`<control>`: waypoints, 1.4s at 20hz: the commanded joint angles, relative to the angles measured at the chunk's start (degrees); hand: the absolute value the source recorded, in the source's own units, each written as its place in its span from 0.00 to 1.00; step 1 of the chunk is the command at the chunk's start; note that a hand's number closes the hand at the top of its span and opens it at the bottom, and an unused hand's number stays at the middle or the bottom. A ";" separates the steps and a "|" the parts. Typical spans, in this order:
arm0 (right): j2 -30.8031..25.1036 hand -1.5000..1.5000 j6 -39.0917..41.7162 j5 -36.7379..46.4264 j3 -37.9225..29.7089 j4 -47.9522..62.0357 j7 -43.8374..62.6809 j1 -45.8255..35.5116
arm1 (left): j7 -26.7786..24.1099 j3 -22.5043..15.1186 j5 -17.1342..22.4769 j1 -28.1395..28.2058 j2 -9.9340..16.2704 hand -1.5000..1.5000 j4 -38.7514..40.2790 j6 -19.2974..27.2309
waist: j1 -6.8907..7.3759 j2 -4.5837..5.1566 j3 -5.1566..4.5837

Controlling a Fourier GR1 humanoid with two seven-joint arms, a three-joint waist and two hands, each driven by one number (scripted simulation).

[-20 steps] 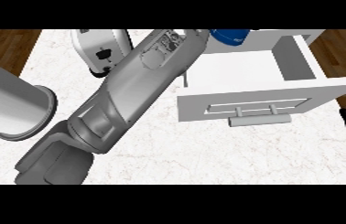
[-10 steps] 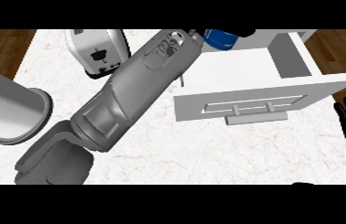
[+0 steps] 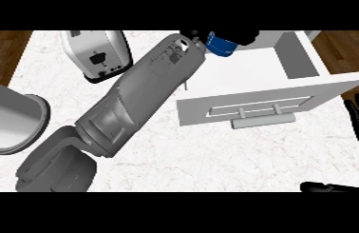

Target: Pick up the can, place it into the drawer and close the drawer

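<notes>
Left hand is curled round the blue can, and has shifted it slightly leftward at the back edge of the open drawer; release comes next, I judge. Right hand low right, fingers can't tell

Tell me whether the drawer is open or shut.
Open. The drawer is pulled out, its white interior showing behind the handled front panel; the blue can is at its far edge.
</notes>
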 commanded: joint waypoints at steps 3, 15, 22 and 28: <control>1.54 0.00 -1.33 1.37 1.76 -2.37 0.97 0.31 | -0.29 -3.17 1.31 0.80 0.00 0.00 0.81 3.20 | -0.48 -0.10 -0.03; -0.19 0.00 0.46 0.53 2.08 -3.08 1.42 -0.35 | -1.40 -5.10 5.49 2.15 0.00 0.00 0.84 9.32 | -1.97 0.32 0.00; -4.59 0.00 0.81 10.71 2.28 -6.21 -2.89 -0.21 | -4.09 -3.51 8.53 2.32 0.00 0.00 0.25 8.31 | -0.63 0.15 -0.12; -7.19 0.00 0.98 17.13 3.90 -6.16 -5.61 -2.34 | -5.57 -3.18 11.57 3.36 0.00 0.00 -1.55 7.26 | 1.23 -0.18 -0.12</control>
